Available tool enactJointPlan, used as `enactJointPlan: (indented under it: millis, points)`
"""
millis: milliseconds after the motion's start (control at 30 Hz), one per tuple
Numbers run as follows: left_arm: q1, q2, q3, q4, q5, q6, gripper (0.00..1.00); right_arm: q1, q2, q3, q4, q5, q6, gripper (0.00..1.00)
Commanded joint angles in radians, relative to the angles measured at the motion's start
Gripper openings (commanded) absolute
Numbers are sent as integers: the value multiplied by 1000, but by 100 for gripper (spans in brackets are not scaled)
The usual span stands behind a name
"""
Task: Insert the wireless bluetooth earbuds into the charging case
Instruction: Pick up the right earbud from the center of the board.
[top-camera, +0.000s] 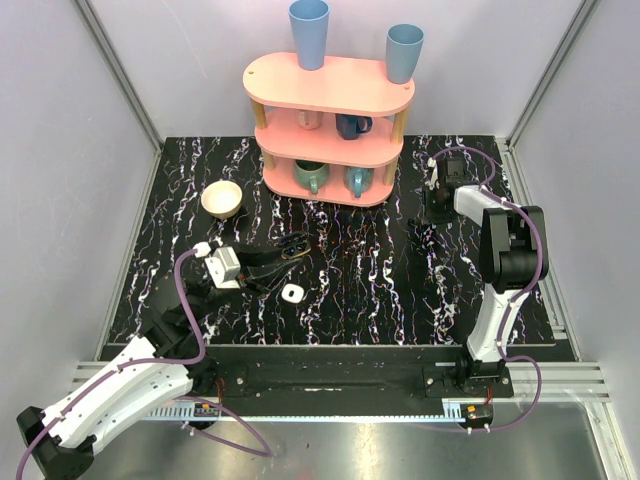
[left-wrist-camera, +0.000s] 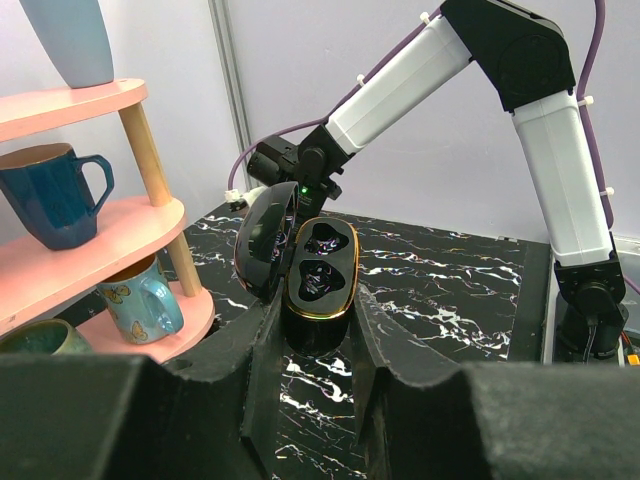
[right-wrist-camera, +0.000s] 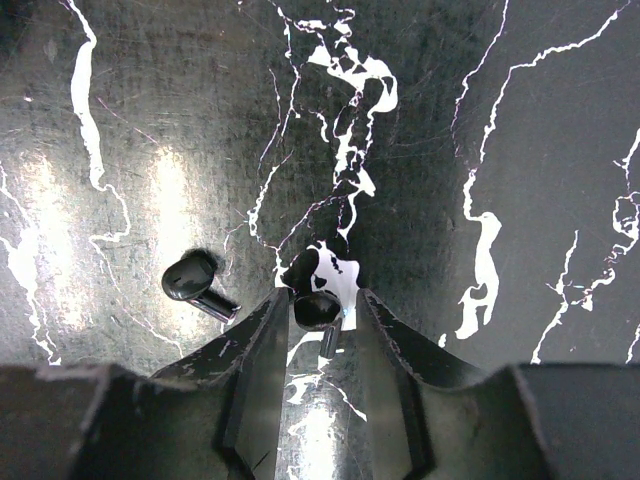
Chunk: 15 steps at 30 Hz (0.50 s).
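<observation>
The charging case (left-wrist-camera: 322, 270) is glossy black with a gold rim, not white. Its lid is swung open to the left and both wells are empty. My left gripper (left-wrist-camera: 318, 335) is shut on its lower body and holds it above the table, left of centre in the top view (top-camera: 296, 245). My right gripper (top-camera: 437, 200) is down at the table's far right. In the right wrist view one black earbud (right-wrist-camera: 316, 308) sits between its fingertips, and the right gripper (right-wrist-camera: 318, 298) is still open around it. A second earbud (right-wrist-camera: 192, 280) lies free on the marble to the left.
A small white rounded-square piece (top-camera: 291, 292) with a dark spot lies just in front of the left gripper. A cream bowl (top-camera: 222, 198) stands at the back left. A pink three-tier shelf (top-camera: 330, 130) with mugs and blue cups fills the back centre.
</observation>
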Motion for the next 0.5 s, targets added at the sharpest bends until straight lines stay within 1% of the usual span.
enactJointPlan:
  millis: [0, 467]
  points:
    - [-2, -13, 22, 40, 2, 14, 0, -5, 7, 23, -5, -17, -5, 41]
    - [-2, -9, 25, 44, 2, 16, 0, -5, 0, 14, -11, -17, 0, 40]
